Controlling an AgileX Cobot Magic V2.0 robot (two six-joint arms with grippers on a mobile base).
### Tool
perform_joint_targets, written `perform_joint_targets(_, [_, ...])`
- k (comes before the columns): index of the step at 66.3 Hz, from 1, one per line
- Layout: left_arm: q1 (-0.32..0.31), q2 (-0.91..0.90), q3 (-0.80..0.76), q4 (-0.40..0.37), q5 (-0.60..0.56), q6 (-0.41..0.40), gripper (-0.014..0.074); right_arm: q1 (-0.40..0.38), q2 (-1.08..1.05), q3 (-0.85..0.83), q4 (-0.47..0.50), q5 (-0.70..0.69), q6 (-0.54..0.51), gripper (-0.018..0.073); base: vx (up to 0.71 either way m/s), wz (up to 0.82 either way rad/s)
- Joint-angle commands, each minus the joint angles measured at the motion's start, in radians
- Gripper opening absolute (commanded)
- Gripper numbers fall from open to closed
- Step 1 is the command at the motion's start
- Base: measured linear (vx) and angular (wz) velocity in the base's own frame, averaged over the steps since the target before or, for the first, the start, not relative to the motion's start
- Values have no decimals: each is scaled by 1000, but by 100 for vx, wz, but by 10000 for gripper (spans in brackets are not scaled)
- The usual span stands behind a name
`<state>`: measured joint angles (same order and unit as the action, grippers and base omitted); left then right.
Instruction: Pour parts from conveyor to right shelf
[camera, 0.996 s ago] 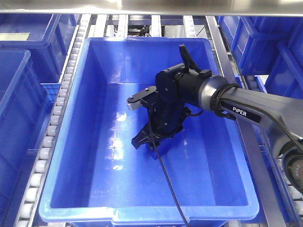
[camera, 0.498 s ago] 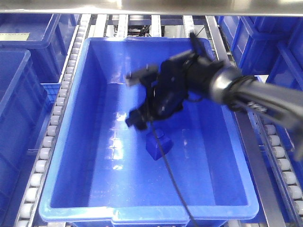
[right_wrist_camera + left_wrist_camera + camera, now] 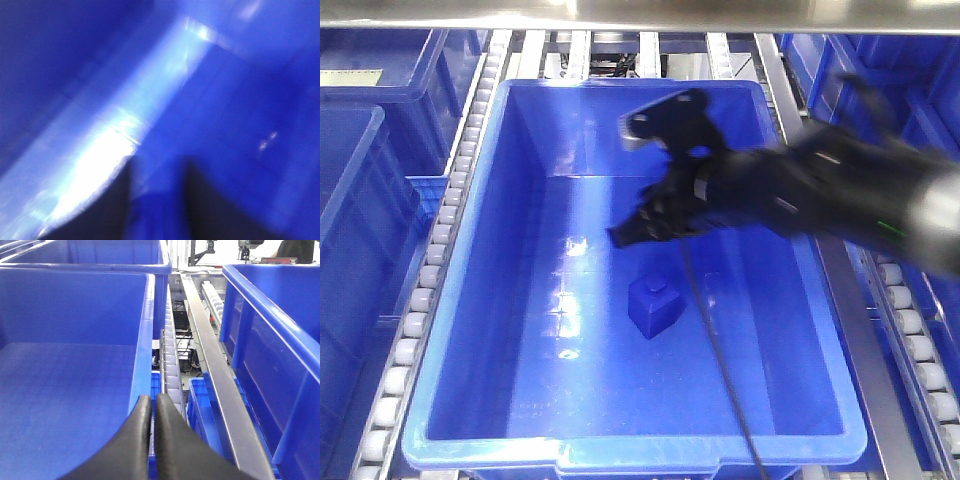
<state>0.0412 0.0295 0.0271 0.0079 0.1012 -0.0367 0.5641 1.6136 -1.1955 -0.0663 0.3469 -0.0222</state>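
Note:
One small bright-blue cube part (image 3: 655,305) with a stud on top sits on the floor of a big blue crate (image 3: 480,300). The crate rests on the right shelf's roller lanes (image 3: 445,230). My right gripper (image 3: 625,235) hovers blurred above and behind the cube, not touching it. In the right wrist view the right gripper (image 3: 157,175) is open, with only blurred blue crate between its two dark fingers. My left gripper (image 3: 152,400) is shut on nothing, over the gap between two crates. The conveyor is out of view.
More blue crates (image 3: 360,70) fill the lanes left and right (image 3: 910,90). In the left wrist view a blue crate (image 3: 75,365) lies left, a roller lane (image 3: 170,365) and steel rail (image 3: 210,355) run ahead, and another crate (image 3: 270,340) stands right.
The right gripper has risen from the crate floor and swung back toward the right. The cube it was down over a second ago now stands free on the floor.

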Motion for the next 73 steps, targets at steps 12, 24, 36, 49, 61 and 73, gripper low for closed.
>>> perform_joint_targets(12, [-5,17,-20,-8,-79,-8,-6,-11,-255,256,-7,-230,2,-9,0,0])
perform_joint_targets(24, [-5,17,-20,-8,-79,-8,-6,-10,-395,408,15,-315,2,-9,0,0])
perform_joint_targets(36, [-5,17,-20,-8,-79,-8,-6,-10,-476,481,15,-300,2,-9,0,0])
perform_joint_targets(49, [-5,17,-20,-8,-79,-8,-6,-10,-469,488,15,-226,2,-9,0,0])
perform_joint_targets(61, [-5,17,-20,-8,-79,-8,-6,4,-486,488,72,-230,3,-9,0,0])
perform_joint_targets(73, [-5,17,-20,-8,-79,-8,-6,-66,-576,488,112,-271,5,-9,0,0])
